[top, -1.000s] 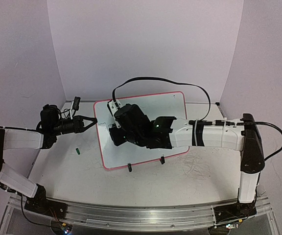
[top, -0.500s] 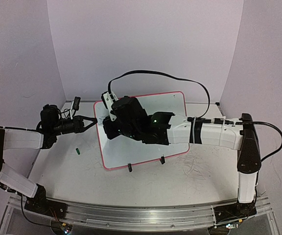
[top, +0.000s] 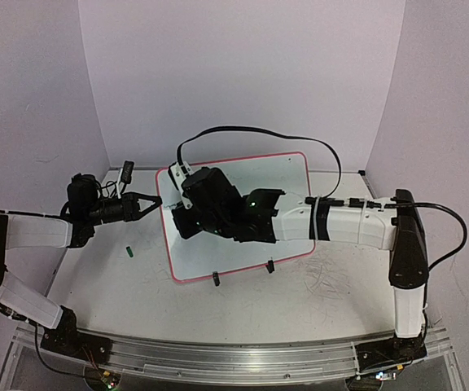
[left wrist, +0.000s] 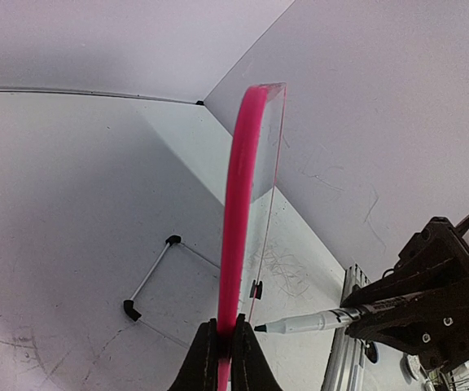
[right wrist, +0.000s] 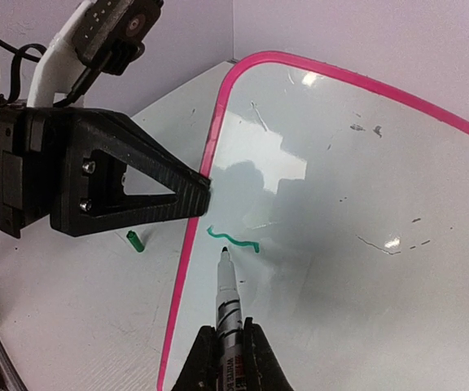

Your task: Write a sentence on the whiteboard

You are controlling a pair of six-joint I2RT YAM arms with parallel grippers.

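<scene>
Your left gripper (left wrist: pixel 226 342) pinches the whiteboard (left wrist: pixel 238 204) at its left rim and your right gripper (right wrist: pixel 228 346) clamps the pen (right wrist: pixel 229 297); press too hard and the whiteboard may tip away.

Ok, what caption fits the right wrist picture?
A pen in the right hand beside a green squiggle; left hand pinches the whiteboard.

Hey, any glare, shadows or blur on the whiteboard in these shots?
Right wrist: small glare spots on the whiteboard, and a grey shadow above the pen tip. Left wrist: its pink frame looks bowed by the lens. Top external: even light.
</scene>
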